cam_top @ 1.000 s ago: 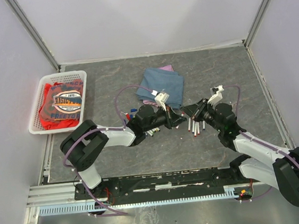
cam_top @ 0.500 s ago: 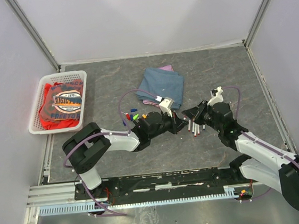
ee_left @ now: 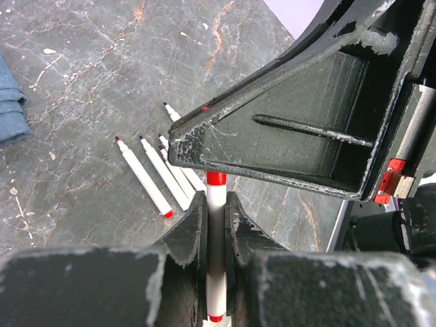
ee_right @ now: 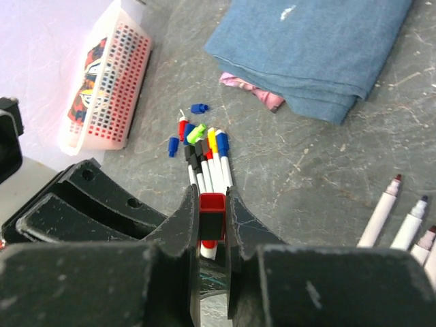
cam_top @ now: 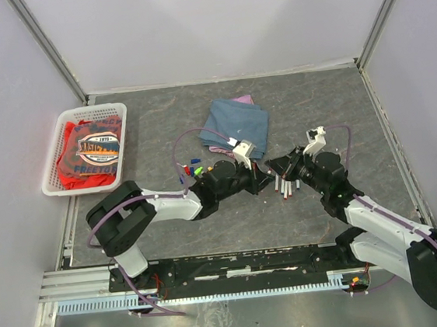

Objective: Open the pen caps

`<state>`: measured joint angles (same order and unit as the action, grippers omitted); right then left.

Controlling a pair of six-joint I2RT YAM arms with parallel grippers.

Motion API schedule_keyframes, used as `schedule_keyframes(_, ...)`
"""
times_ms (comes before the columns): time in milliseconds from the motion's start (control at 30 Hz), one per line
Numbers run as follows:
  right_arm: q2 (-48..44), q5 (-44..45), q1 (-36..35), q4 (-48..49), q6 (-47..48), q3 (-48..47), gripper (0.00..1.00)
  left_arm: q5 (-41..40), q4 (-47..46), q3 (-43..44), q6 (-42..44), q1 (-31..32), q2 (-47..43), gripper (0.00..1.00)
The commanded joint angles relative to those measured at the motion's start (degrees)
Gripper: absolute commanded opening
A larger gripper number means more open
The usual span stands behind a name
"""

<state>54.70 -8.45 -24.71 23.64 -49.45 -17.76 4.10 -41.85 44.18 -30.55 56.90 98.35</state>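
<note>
On the counter [cam_top: 161,134], near the folded blue cloth [cam_top: 238,122], the left claw [ee_left: 215,204] is clamped tight on a white pen [ee_left: 216,235]. The right claw [ee_right: 212,197] pinches its red cap [ee_right: 212,219]. Capped pens [ee_right: 212,163] and loose caps [ee_right: 199,107] lie beside the cloth.

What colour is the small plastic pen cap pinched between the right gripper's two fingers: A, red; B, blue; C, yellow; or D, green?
A: in the right wrist view the right gripper is shut on a small red plastic pen cap.
</note>
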Motion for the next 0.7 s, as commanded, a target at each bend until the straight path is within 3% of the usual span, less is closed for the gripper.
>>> schedule_keyframes(0, -1.42, -2.63, 1.58, 11.11, 6.98, 1.66, 0.01, 6.60, -0.98, -2.07, -4.28, -2.57, -4.95, 0.03)
schedule_keyframes(400, -3.53, -8.91, 2.84, 17.23, 4.00, 2.53, 0.01, 27.91, -23.89, -6.63, -22.43, -8.78, -3.15, 0.03)
schedule_keyframes(567, -5.26, -7.98, 3.59, 14.52, 4.00, 2.23, 0.01, 29.75, -23.99, -6.73, -22.93, -9.55, -1.43, 0.03)
schedule_keyframes(667, -6.97, -4.67, 3.87, 8.82, 4.97, 1.02, 0.01, 27.12, -18.59, -6.64, -19.35, -9.62, -2.38, 0.03)
